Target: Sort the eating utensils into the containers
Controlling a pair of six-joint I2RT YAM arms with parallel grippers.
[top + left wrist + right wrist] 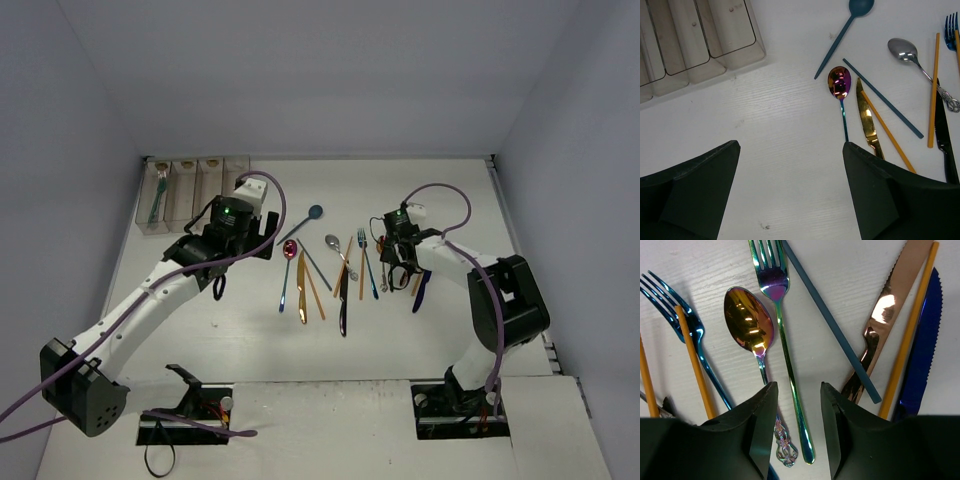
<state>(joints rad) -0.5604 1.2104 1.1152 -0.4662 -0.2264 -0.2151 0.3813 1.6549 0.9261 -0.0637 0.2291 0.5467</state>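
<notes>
1. The containers (195, 172) are four pale bins joined in a row, and they sit at the far left corner of the tabletop (420, 190). A teal utensil (155, 203) lies in the bin nearest the left edge.
2. The eating utensils (343, 310) lie loose across the middle of the tabletop, well apart from the containers.
3. The left gripper (790, 150) hangs over bare tabletop between the containers and the spread. Its jaws stand wide apart with nothing between them.
4. Just ahead of the left gripper's right finger (880, 195) lie three pieces:
   - the iridescent pink spoon (840, 82), with its handle running toward that finger;
   - the gold knife (867, 125), just beside the spoon;
   - the teal spoon (840, 37), farther off.
5. The right gripper (799, 386) is low over the right part of the spread, with its jaws partly open. The handle of the iridescent fork (785, 350) and the ornate handle end of the gold spoon (747, 320) lie in the gap. We see neither finger touching them, and nothing is clamped.
6. In the right wrist view the blue fork (710, 375) lies on one side of that pair. The teal stick (830, 325), copper knife (885, 310), orange stick (910, 325) and blue knife (922, 350) lie on the other.
</notes>
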